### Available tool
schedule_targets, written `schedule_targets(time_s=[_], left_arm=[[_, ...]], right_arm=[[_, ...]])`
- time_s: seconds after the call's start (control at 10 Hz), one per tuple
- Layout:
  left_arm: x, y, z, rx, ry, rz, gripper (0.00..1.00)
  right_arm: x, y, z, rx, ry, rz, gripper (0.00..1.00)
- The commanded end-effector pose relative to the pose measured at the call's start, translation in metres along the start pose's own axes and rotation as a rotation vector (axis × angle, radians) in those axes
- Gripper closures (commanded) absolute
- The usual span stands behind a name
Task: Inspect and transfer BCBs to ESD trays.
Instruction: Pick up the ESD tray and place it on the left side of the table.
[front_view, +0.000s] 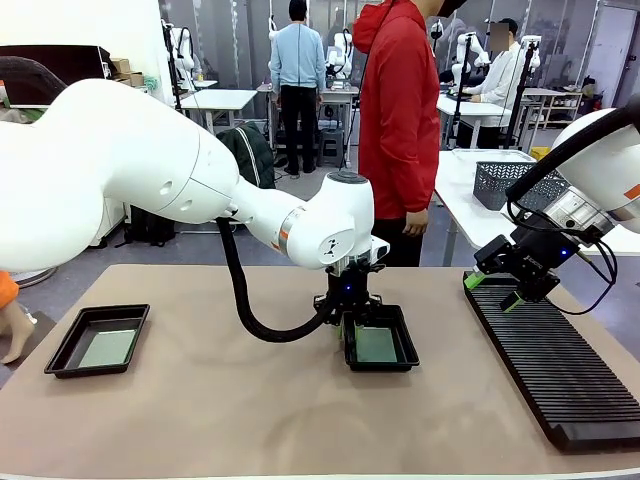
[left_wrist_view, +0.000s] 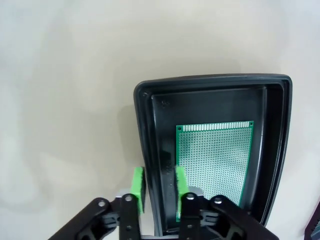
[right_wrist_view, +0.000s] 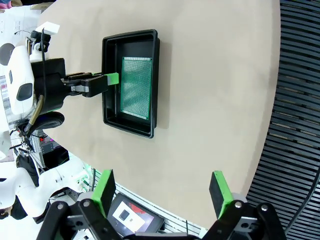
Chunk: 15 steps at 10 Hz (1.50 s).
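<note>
The table carried a long black ribbed rack directly beneath the right hand, whose fingers stood spread wide with nothing between them. One ESD tray sat under the left hand; a second ESD tray lay well off to that hand's outer side, near the table's left edge. Each tray held a green BCB flat on its floor; the other BCB was in the far tray. The left hand's green fingers straddled the near tray's side wall, one pad outside and one inside just beside the board, pinching the rim.
</note>
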<state>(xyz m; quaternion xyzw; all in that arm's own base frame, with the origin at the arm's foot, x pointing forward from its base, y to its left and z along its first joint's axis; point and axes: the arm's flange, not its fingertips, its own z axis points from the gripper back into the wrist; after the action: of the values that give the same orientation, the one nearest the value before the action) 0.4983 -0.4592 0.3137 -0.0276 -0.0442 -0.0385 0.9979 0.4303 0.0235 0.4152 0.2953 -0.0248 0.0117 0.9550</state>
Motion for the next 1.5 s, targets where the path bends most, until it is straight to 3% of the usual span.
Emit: schedule_targets(time_s=[0.0, 0.2, 1.4], left_arm=[[0.0008, 0.0003, 0.0005, -0.025, -0.005, -0.002, 0.84], [0.0014, 0.0005, 0.0002, -0.026, 0.004, 0.001, 1.0], [0.001, -0.0001, 0.0007, -0.01, 0.0, 0.008, 1.0]], right_arm=[[0.0001, 0.0015, -0.0002, -0.005, -0.012, -0.022, 0.0], [0.0001, 0.0015, -0.0002, -0.005, -0.012, -0.022, 0.0], [0.0001, 0.0015, -0.0002, -0.005, -0.012, -0.022, 0.0]])
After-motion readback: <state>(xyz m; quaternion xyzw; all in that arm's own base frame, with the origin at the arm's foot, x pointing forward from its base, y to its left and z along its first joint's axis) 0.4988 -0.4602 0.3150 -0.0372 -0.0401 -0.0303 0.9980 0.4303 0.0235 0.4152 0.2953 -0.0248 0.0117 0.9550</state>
